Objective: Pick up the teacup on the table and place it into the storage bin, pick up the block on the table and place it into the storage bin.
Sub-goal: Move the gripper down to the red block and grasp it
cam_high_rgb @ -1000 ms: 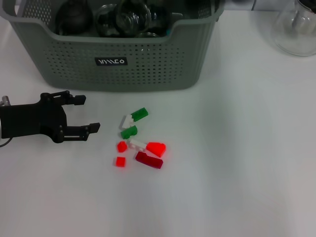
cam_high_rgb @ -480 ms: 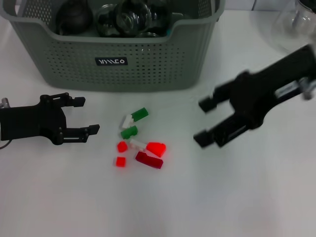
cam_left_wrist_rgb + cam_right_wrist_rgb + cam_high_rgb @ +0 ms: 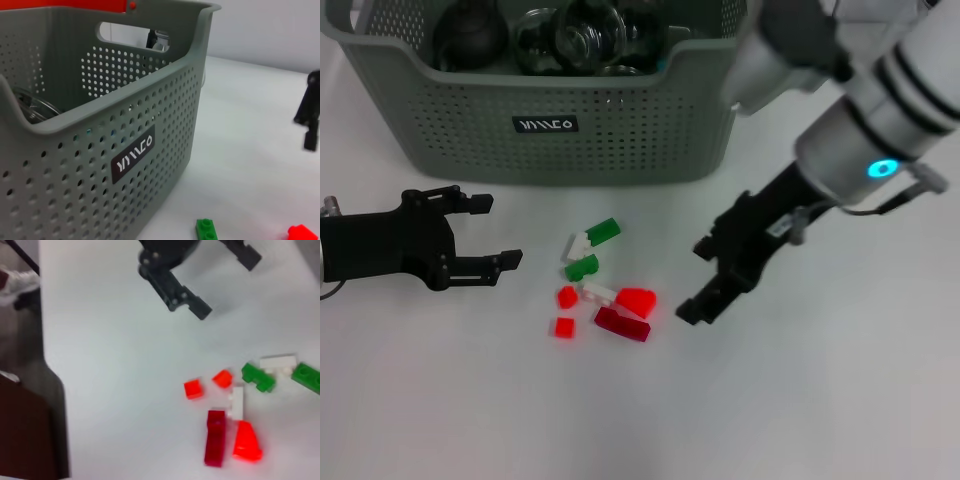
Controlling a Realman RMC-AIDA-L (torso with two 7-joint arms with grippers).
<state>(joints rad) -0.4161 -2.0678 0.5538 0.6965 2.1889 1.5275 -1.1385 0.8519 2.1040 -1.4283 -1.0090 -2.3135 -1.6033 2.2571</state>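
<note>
One storage bin (image 3: 550, 110) stands at the far side of the white table (image 3: 800, 400), its labelled front wall facing the robot. It holds one dark teapot-like vessel (image 3: 470, 35) and several clear glass pieces (image 3: 570, 35); an exact glass count cannot be made, and no teacup can be picked out on the table.

Eight small blocks lie in a loose cluster on the table in front of the bin:
- two green blocks (image 3: 603, 231)
- two white blocks (image 3: 599, 292)
- three bright red blocks (image 3: 636, 301)
- one dark red long block (image 3: 621, 324)

The cluster lies between the two grippers. The left gripper (image 3: 490, 233) rests near the left edge of the table, fingers spread apart and empty, aimed toward the blocks with bare table in between. The right gripper (image 3: 705, 280) hangs just right of the cluster, fingers apart, holding nothing, near the dark red block but not touching it.

Bare white table extends in front of the cluster and to its right.
</note>
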